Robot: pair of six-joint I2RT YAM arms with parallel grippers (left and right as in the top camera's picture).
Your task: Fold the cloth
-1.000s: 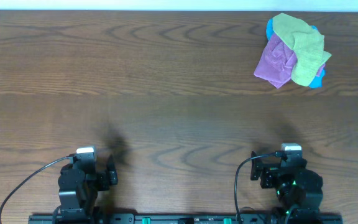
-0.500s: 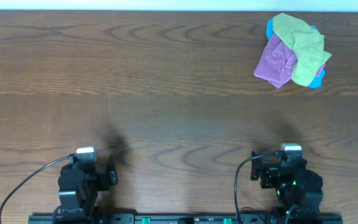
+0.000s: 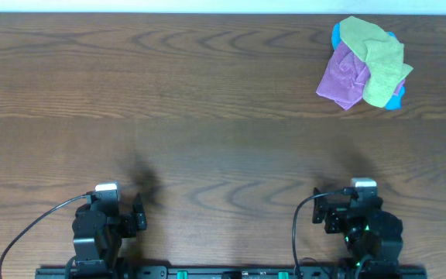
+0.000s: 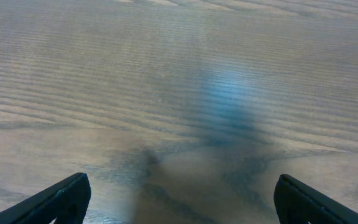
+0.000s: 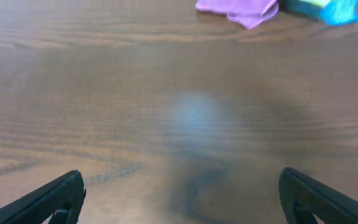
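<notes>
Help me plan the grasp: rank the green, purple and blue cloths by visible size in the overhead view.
1. Lime-green cloth, draped over the others, shows most.
2. Purple cloth, partly covered, shows somewhat less.
3. Bright blue cloth, only slivers peeking out underneath.
Their full sizes cannot be told while they overlap.

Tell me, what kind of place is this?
Probably a robot lab workbench: a wooden table, a left arm and a right arm fixed at its near edge, and a heap of a green cloth, a purple cloth and a blue cloth.
</notes>
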